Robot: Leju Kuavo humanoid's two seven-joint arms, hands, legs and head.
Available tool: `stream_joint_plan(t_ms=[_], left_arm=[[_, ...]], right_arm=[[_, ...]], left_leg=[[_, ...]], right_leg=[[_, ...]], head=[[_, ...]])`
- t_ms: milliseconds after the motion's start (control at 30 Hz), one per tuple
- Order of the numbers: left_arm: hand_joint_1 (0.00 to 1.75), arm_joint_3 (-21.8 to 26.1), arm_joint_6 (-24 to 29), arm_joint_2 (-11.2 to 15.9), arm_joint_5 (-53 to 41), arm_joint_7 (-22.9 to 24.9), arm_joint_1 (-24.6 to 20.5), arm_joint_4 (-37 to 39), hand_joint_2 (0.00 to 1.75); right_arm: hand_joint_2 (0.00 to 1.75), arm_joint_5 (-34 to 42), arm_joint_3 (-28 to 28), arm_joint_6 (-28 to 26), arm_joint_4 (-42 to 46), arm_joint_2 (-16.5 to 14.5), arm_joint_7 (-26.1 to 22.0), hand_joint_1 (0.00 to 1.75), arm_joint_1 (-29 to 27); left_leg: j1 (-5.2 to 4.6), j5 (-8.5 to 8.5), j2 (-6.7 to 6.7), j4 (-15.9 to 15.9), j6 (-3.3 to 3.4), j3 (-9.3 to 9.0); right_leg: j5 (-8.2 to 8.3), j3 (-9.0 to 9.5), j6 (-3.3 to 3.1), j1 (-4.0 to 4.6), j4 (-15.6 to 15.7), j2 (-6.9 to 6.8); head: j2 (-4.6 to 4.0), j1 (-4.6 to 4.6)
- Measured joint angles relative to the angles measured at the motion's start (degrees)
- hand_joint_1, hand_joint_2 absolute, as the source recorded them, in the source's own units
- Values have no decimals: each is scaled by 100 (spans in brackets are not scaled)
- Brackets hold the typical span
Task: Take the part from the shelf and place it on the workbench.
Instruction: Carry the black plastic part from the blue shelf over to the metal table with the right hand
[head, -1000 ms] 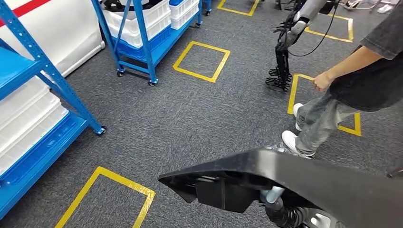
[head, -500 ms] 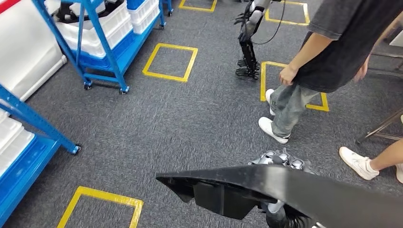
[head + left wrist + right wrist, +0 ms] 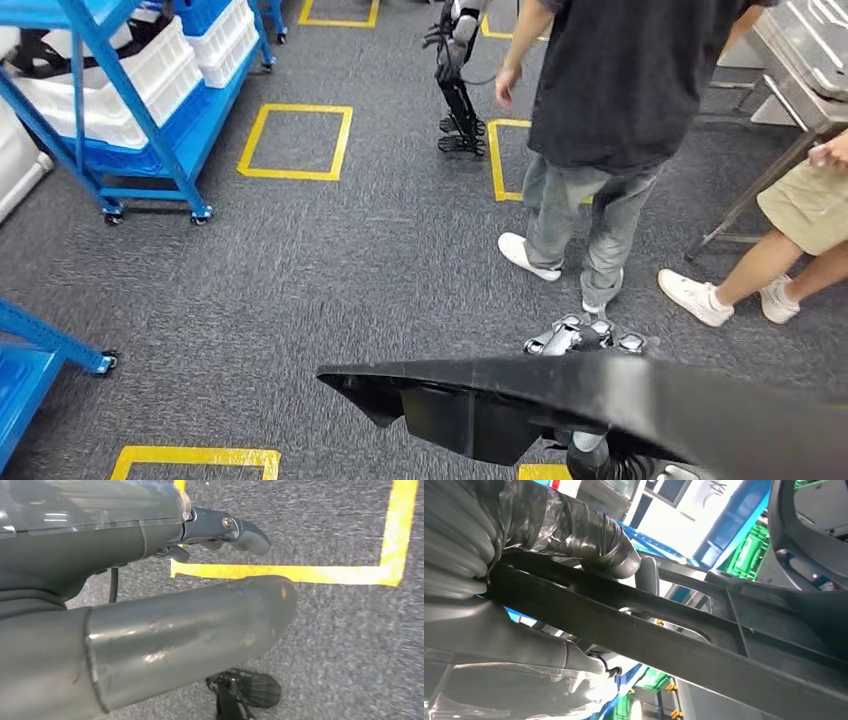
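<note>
Our right hand (image 3: 499,575) grips a long black part (image 3: 600,395), carried well above the floor. It looks stiff, light, awkwardly broad. Our left hand (image 3: 150,625) hangs with nothing in it, fingers apart.

Long black plastic part (image 3: 600,400), roughly level, above grey carpet.

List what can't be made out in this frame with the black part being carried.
- Black part: its right end is cut off by the head view's edge.
- Right hand: in the right wrist view the part hides much of its fingers.
- Left hand: close and blurred; fingers' pose unclear.
- Metal table: its top is cut off by the frame.
</note>
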State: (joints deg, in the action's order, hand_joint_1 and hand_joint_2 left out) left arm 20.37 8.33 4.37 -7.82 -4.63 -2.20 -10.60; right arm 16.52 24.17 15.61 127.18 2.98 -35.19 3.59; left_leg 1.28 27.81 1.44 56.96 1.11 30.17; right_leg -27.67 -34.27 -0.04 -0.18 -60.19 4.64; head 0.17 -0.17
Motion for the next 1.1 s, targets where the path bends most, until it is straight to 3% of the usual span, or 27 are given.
stream_joint_plan(t_ms=[67,133,167,200,233,300,367,433,467,533,600,667,700,733,767,833,900,933,967,1000,1033,1100], left_arm=[[0,2,0,-5,0,-3,11,0,0],[0,2,0,-7,0,-3,28,0,0],[0,2,0,-7,0,-3,28,0,0],[0,2,0,-7,0,-3,21,0,0],[0,2,0,-8,0,-4,11,0,0],[0,2,3,-17,-6,-5,-2,0,0],[0,2,27,-30,-34,18,-3,0,0],[0,3,63,-38,-66,87,-9,-2,0],[0,4,77,-40,-72,126,-17,-3,0],[0,9,86,-42,-75,183,-27,-6,0],[0,23,87,-36,-76,213,-15,-5,0],[0,53,87,-26,-77,236,7,-5,0],[0,68,87,-22,-79,242,16,-5,0],[0,78,87,-22,-88,248,20,-5,0],[0,85,86,-22,-97,250,20,-6,0],[0,93,74,-25,-113,248,23,-5,0],[0,100,54,-29,-115,241,24,-4,0],[0,103,46,-31,-116,237,24,-4,0],[0,104,44,-33,-118,233,20,-4,0],[0,105,44,-38,-121,232,15,-5,0],[0,105,44,-43,-124,229,9,-5,0],[0,105,38,-51,-137,228,9,-7,0]], right_arm=[[175,1,0,0,4,1,0,173,11],[175,2,0,0,2,1,0,173,6],[175,2,0,0,0,2,0,173,4],[175,2,0,1,-1,2,0,173,3],[175,2,0,1,-1,2,0,173,3],[175,2,0,11,4,1,1,173,12],[175,2,0,39,16,0,4,173,22],[175,-5,0,64,33,-4,14,173,22],[175,-12,1,68,43,-10,22,173,22],[175,-21,4,67,60,-32,46,173,44],[175,-23,26,60,53,-70,89,173,75],[175,-23,60,53,34,-102,126,173,85],[175,-20,74,48,22,-110,136,173,86],[175,-11,86,43,9,-115,145,173,89],[175,1,97,39,-4,-124,156,173,92],[175,40,122,38,-29,-144,180,173,103],[175,75,144,53,-51,-155,199,173,116],[175,89,150,62,-58,-157,203,173,118],[175,96,152,70,-62,-158,207,173,118],[175,100,154,75,-66,-157,204,173,112],[175,103,155,79,-69,-157,203,173,111],[175,103,155,90,-86,-156,200,173,107]], left_leg=[[-23,3,-143,-4,52,6],[-52,15,-300,-2,67,10],[-61,23,-375,-2,70,6],[-68,33,-443,-2,69,-5],[-71,44,-503,-5,66,-25],[-77,69,-612,-28,46,-79],[-82,91,-723,-53,8,-112],[-87,113,-827,-73,-41,-139],[-84,147,-775,-47,-65,-150],[-74,304,-517,169,-99,-85],[-61,597,-259,742,-118,186],[-54,842,-176,1453,-151,582],[-46,831,-168,1624,-170,706],[-33,696,-163,1557,-189,718],[-15,468,-137,1267,-210,615],[41,56,114,464,-257,288],[64,-60,345,50,-225,109],[51,-47,357,10,-179,87],[44,-59,283,7,-121,85],[41,-69,207,-2,-77,86],[43,-79,134,-9,-36,87],[30,-83,-21,-18,20,91]], right_leg=[[-359,-328,39,2,-683,-335],[-615,-688,55,-11,-1384,-424],[-586,-741,46,-10,-1471,-432],[-448,-664,24,0,-1311,-444],[-240,-473,-13,21,-942,-483],[59,-27,-116,116,-86,-731],[115,148,-194,197,291,-878],[145,156,-237,193,344,-746],[175,190,-249,175,403,-681],[239,265,-281,125,513,-577],[250,270,-307,117,519,-485],[236,248,-316,112,480,-344],[220,240,-309,106,451,-265],[200,239,-292,94,418,-183],[176,248,-266,77,387,-107],[120,258,-191,48,321,34],[105,231,-114,32,302,160],[117,207,-76,22,306,230],[134,185,-44,7,317,298],[125,159,-17,0,287,286],[67,106,7,1,190,185],[-242,-161,51,1,-357,-179]], head=[[0,2],[0,1],[0,1],[0,0],[0,0],[0,1],[0,1],[0,0],[0,0],[0,-1],[0,-4],[0,-5],[0,-5],[0,-5],[0,-5],[0,-4],[0,-3],[1,-2],[1,-2],[1,-1],[1,0],[1,3]])
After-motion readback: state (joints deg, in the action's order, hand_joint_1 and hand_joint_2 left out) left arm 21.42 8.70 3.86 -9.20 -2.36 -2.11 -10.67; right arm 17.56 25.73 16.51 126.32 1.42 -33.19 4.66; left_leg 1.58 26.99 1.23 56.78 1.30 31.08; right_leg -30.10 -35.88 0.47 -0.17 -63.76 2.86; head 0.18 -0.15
